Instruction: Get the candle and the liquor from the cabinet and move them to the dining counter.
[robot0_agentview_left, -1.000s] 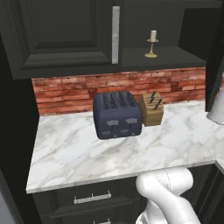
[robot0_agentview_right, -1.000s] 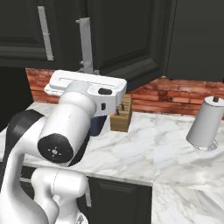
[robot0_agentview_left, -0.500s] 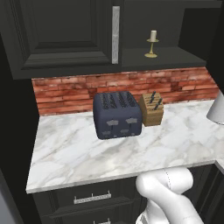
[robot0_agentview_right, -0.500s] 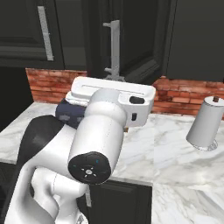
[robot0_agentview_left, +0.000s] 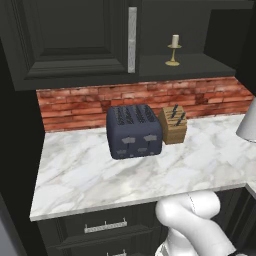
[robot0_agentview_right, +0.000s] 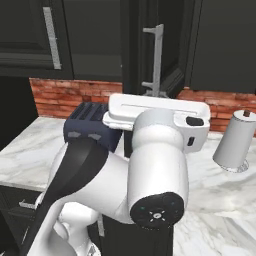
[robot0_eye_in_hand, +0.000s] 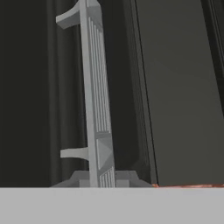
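Note:
The candle (robot0_agentview_left: 173, 49), a short cream stub in a golden candlestick, stands on the dark inner shelf of the cabinet (robot0_agentview_left: 75, 45), whose right side is open. The open cabinet door (robot0_agentview_right: 172, 45) stands swung out toward me, its long silver bar handle (robot0_agentview_right: 158, 59) above my white hand (robot0_agentview_right: 156, 113). In the hand view the handle (robot0_eye_in_hand: 97, 109) runs up from between my fingers, and my gripper (robot0_eye_in_hand: 103, 179) is shut on its lower end. The liquor is hidden from view. The dining counter is out of view.
A dark blue toaster (robot0_agentview_left: 134, 131) and a wooden knife block (robot0_agentview_left: 173, 125) sit on the marble worktop (robot0_agentview_left: 90, 170) against the red brick wall. A paper towel roll (robot0_agentview_right: 234, 142) stands at the right. Dark drawers (robot0_agentview_left: 105, 227) lie below the worktop.
In the right base view the door handle has swung rightward and outward, with my arm following it. The candle has stayed in place.

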